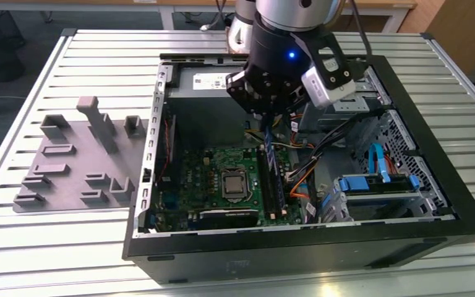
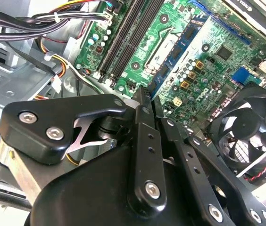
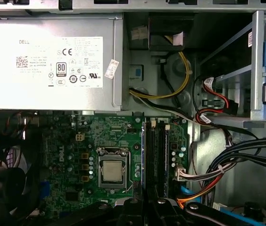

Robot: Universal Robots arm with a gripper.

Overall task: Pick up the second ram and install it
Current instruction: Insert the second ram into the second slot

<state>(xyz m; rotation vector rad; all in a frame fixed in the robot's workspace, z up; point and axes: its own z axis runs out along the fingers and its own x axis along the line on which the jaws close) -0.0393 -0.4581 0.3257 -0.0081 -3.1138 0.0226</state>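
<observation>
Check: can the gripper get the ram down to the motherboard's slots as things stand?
Probably yes. The gripper holds the blue ram upright over the black slots; the cables lie off to the side.

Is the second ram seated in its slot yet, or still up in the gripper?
Not seated, it seems: in the exterior view the second ram hangs edge-down from the gripper above the slot rails. Whether its lower edge touches a rail, cannot tell.

Gripper hangs above green motherboard, beside fan.

Even, bright overhead light is seen; glare is thrown off the ribbed silver metal bench, while the open black computer case interior is shadowed.
</observation>
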